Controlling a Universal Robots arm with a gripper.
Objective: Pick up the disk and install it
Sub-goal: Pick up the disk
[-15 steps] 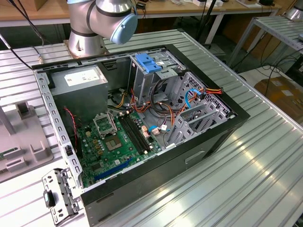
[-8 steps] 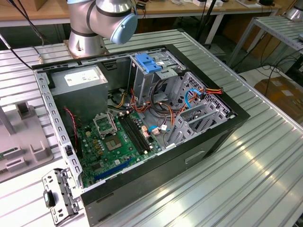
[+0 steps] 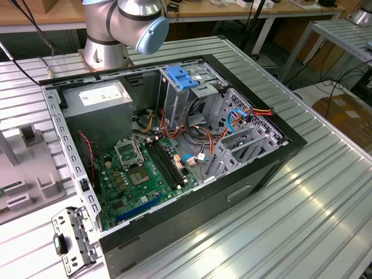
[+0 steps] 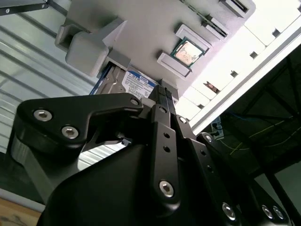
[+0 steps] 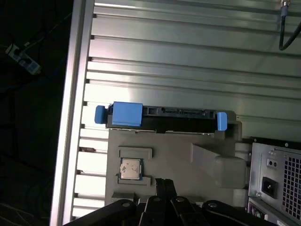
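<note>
Disk (image 5: pixel 178 114) in grey holder (image 5: pixel 178 157), near hand (image 5: pixel 163 181), untouched

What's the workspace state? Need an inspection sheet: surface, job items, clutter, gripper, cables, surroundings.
Surface: ribbed metal table carrying the open computer case.
Job's things: disk with blue rails stands on edge in the grey holder, not picked up.
Clutter: processor chip in a holder pocket; loose metal bracket beside the case.
Gripper: gripper shut, holding nothing, pointed at the holder, apart from the disk.
Cables: coloured wires inside the case; black cable on the table.
Surroundings: second table at the exterior view's right, wooden bench behind.
</note>
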